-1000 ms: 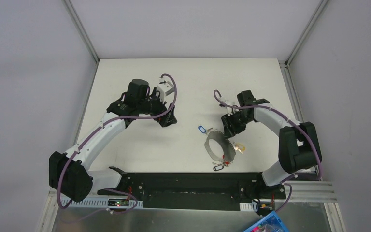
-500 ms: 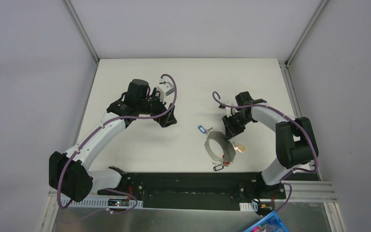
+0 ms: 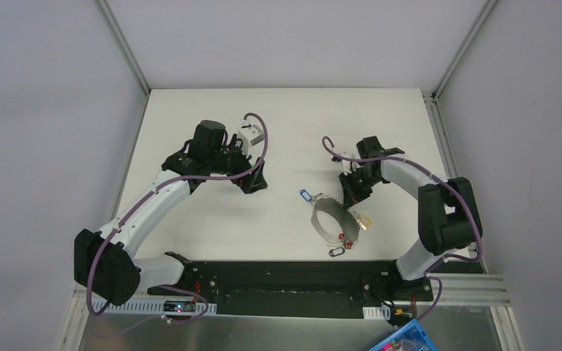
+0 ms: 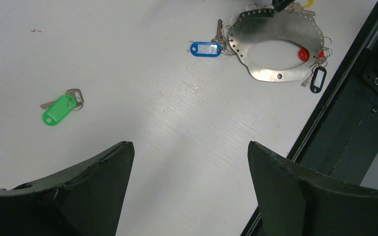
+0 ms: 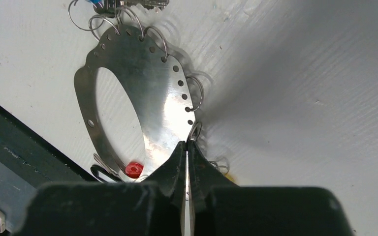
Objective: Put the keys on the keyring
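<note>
Your right gripper [image 5: 187, 146] has its fingers pinched nearly together on the rim of the keyring [image 5: 162, 98], an oval plate whose long axis runs toward the gripper. Your left gripper [image 4: 188, 146] is spread wide and empty. The green key [image 4: 59, 109] lies diagonally on the table [image 4: 152, 103], well apart from the plate.

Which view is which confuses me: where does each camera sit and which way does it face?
Top external: above and behind the bases, looking down at the table; left arm and right arm show.
Left wrist: on its arm, facing down at the green key; open left gripper shows.
Right wrist: above the keyring; shut right gripper at its rim.
Shared: all three show the keyring.
</note>
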Controlling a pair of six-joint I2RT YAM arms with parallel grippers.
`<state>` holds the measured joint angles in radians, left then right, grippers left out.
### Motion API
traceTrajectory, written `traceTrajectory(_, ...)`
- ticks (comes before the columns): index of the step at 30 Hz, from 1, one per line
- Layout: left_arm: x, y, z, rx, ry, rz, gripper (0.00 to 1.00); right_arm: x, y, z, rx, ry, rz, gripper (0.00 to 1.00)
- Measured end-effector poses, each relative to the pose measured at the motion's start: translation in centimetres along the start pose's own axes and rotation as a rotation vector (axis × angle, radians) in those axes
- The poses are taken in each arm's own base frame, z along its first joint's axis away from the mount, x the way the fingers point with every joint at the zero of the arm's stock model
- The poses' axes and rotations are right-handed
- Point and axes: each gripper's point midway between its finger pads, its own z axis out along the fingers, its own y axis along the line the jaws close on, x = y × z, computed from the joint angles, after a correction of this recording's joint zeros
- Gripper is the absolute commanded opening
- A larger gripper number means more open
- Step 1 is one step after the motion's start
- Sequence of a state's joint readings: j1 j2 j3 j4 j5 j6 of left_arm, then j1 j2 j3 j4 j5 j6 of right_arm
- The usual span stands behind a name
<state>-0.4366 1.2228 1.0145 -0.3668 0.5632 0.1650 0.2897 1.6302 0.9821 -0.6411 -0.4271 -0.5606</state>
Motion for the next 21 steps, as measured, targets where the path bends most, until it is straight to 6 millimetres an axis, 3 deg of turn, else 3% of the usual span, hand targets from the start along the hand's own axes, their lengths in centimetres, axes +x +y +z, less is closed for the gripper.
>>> traceTrajectory(11, 0.1, -0.1, -0.2, 0.003, 0.012, 0.001, 0.81, -2.9, 0.2, -2.6, 0.033, -0.110, -0.056, 0.00)
traceTrajectory(21, -1.5, -1.0, -0.4, 0.054, -0.029, 0.024, 0.64, -6.5, 3.5, -6.5, -0.050, -0.340, -0.188, 0.00)
